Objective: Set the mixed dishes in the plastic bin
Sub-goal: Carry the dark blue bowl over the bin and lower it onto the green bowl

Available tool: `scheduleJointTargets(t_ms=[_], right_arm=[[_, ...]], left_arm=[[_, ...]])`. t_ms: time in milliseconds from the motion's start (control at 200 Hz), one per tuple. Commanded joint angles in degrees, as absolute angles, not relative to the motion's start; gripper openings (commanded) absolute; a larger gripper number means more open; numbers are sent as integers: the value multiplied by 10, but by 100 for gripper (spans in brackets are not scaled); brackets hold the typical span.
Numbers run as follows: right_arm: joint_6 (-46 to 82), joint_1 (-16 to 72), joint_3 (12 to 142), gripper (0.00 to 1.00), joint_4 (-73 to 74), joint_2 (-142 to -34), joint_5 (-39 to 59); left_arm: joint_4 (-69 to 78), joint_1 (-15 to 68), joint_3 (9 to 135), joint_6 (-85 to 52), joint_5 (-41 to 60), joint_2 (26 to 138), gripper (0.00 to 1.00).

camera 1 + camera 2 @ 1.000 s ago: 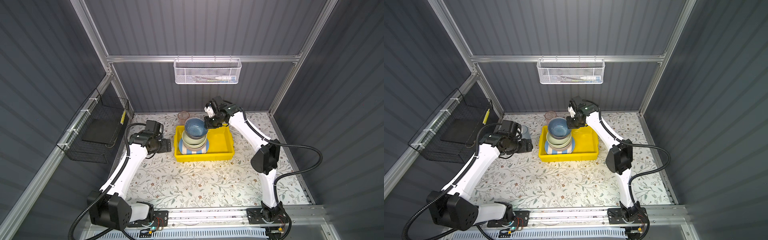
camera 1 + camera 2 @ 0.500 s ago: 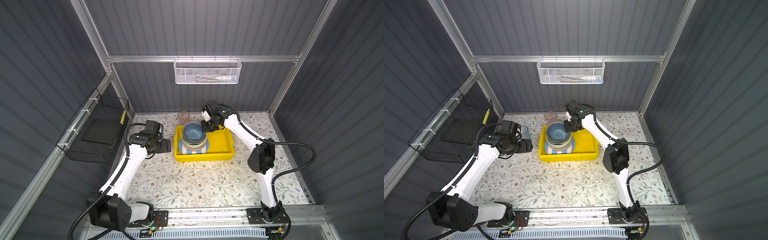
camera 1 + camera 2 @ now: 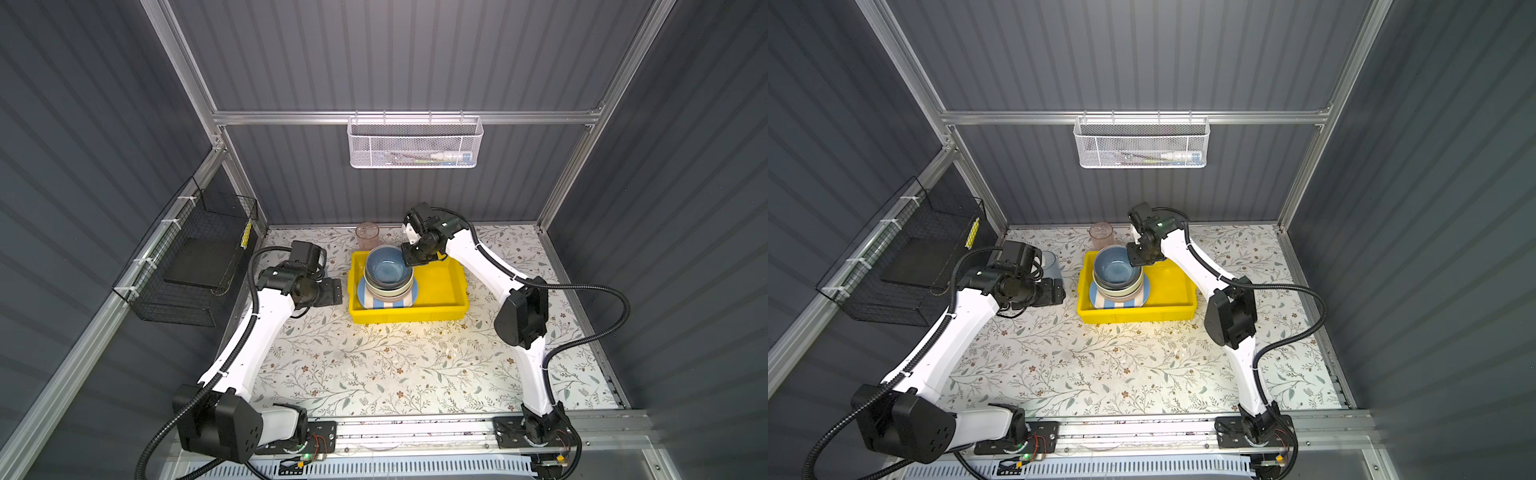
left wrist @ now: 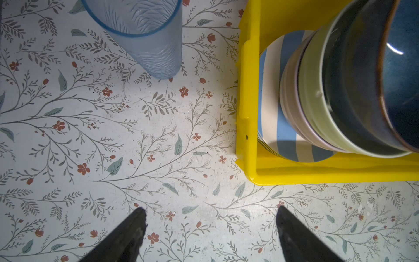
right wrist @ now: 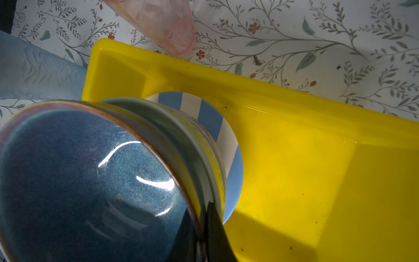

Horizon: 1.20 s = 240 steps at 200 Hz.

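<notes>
The yellow plastic bin [image 3: 407, 318] [image 3: 1138, 318] [image 4: 247, 113] holds a stack of dishes at its left end. A blue-white striped plate [image 3: 386, 302] [image 4: 272, 113] [image 5: 210, 115] lies lowest, then a lilac bowl [image 4: 290, 102] and a pale green bowl [image 4: 313, 90]. The blue bowl [image 3: 388, 268] [image 3: 1116, 266] [image 5: 90, 181] tops the stack. My right gripper [image 3: 409, 259] [image 5: 200, 217] is shut on its right rim. My left gripper [image 3: 332, 291] [image 4: 209, 211] hangs open and empty over the table left of the bin. A blue tumbler [image 3: 1052, 264] [image 4: 147, 34] stands beside it. A pink tumbler [image 3: 367, 235] [image 5: 163, 25] stands behind the bin.
A white mesh basket [image 3: 415, 145] hangs on the back wall and a black wire basket [image 3: 195, 266] on the left wall. The bin's right half [image 5: 340, 181] shows bare yellow floor. Floral table cover [image 3: 374, 365] stretches in front of the bin.
My right gripper has lowered the blue bowl from above the stack down onto the pale green bowl. The left arm has not moved.
</notes>
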<state>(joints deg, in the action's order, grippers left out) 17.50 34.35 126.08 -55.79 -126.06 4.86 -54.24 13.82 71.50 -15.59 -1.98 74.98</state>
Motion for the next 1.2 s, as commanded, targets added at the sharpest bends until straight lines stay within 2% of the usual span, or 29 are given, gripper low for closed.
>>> scheduleJointTargets(t_ms=[0,1101,1196], right_arm=[[172,349,1272,2,-546,-1256,50],[171,362,1275,19,-556,-1260,33],[171,362,1276,23,-556,-1258,35]], left_arm=[[-553,134,705,-148,-24,740,91],[-554,134,697,-149,-31,732,91],[-554,134,696,-150,-32,730,91]])
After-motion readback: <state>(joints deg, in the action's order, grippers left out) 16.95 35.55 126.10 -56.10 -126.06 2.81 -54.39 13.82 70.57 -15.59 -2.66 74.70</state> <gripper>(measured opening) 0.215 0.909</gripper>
